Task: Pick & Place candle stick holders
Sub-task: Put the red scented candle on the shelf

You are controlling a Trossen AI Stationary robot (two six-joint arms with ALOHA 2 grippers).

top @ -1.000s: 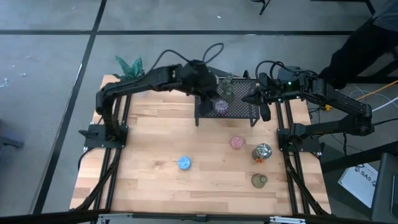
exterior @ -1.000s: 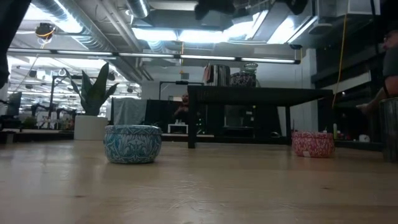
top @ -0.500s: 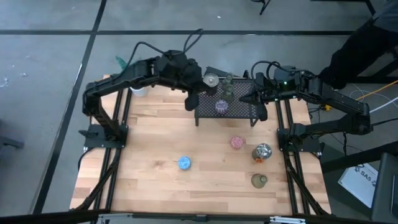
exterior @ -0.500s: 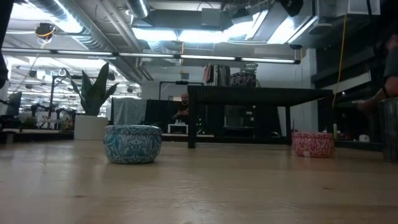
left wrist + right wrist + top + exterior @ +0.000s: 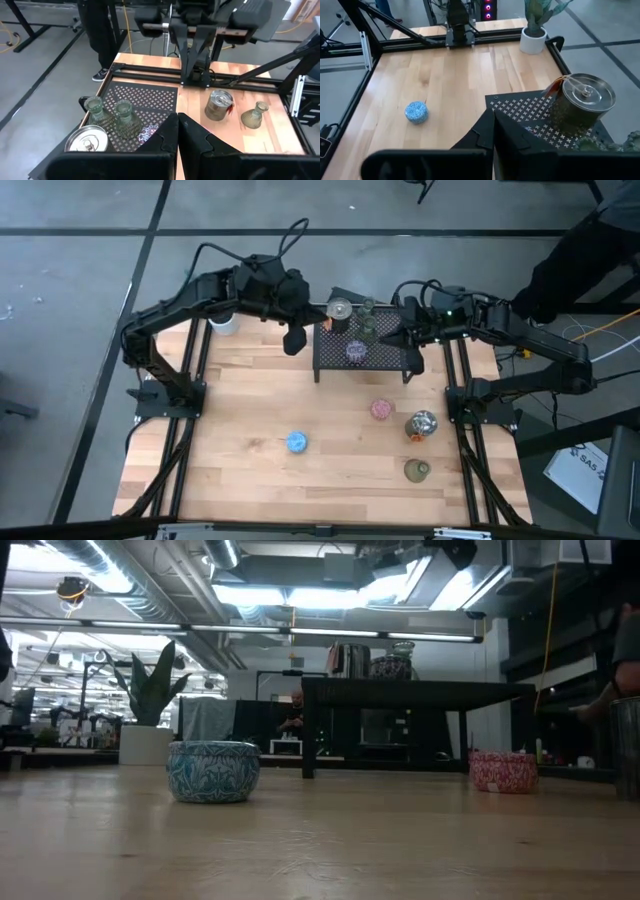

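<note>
High view: nearest the front edge of the worktop point(image 5: 240, 410), toward 5 o'clock, stands an olive-green holder point(image 5: 416, 470). A little beyond it sits a silvery holder point(image 5: 421, 424), with the pink holder point(image 5: 380, 409) just beside it toward 10 o'clock. The blue holder point(image 5: 296, 442) stands apart near the middle, toward 6 o'clock.

Farther back, at 12 o'clock, the black mesh rack point(image 5: 364, 350) carries a purple-speckled holder point(image 5: 354, 351), two greenish glass holders point(image 5: 367, 320) side by side, and a second silvery holder point(image 5: 340, 310) at its far left corner.

The left gripper point(image 5: 294, 338) hangs just off the rack's left end, its fingers pressed together and holding nothing. The right gripper point(image 5: 413, 356) hangs over the rack's right end, likewise pinched closed and empty.

At the far left corner, toward 10 o'clock, a white plant pot point(image 5: 223, 323) shows under the left arm.
</note>
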